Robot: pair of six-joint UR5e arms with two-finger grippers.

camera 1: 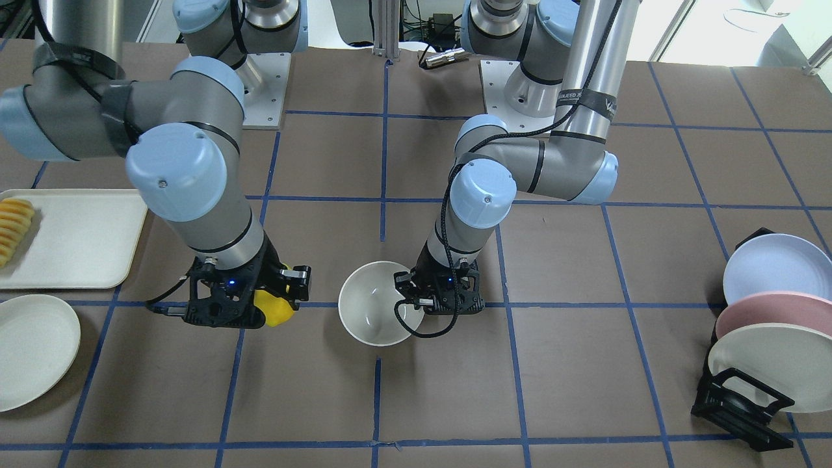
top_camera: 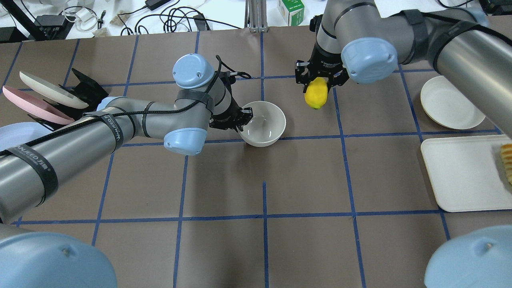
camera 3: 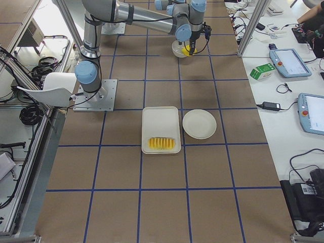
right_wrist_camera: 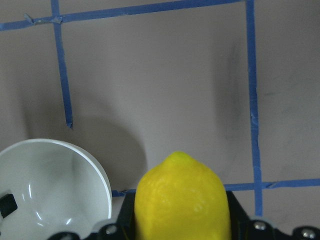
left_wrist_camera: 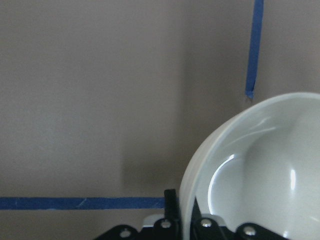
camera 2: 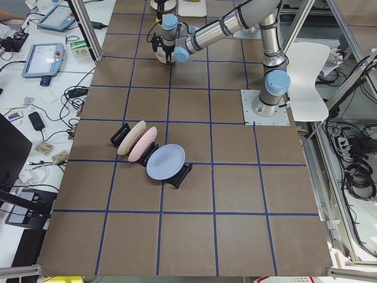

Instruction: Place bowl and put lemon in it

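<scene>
The left gripper (top_camera: 241,120) was clamped on the rim of a deep, round, off-white bowl (top_camera: 265,125) with a glossy inside. One finger stood inside the wall and one outside, on the side nearest the left arm. The bowl stood upright near the middle of the brown table (top_camera: 264,244), beside a blue tape line (top_camera: 380,135). Whether its base touched the surface could not be told.

The right gripper (top_camera: 318,82) was closed around a whole, bright yellow, oval lemon (top_camera: 316,94). It held the fruit by the upper half, with a pointed end hanging down. The lemon was above the table and outside the bowl, apart from it on the robot's right.

A black strap (top_camera: 114,126) around the left arm bore white lettering that read "WANJEED", followed by marks too small to read. White print on the right gripper's body was also illegible, as was the print on a green-and-white box (top_camera: 291,10) past the table's far edge.

At the right end lay a flat off-white tray (top_camera: 460,172) carrying a ridged, golden-brown bread roll. A shallow off-white round plate (top_camera: 450,104) lay just beyond it. At the left end a black rack (top_camera: 86,90) held cream, pink and blue upright plates (top_camera: 48,91).
</scene>
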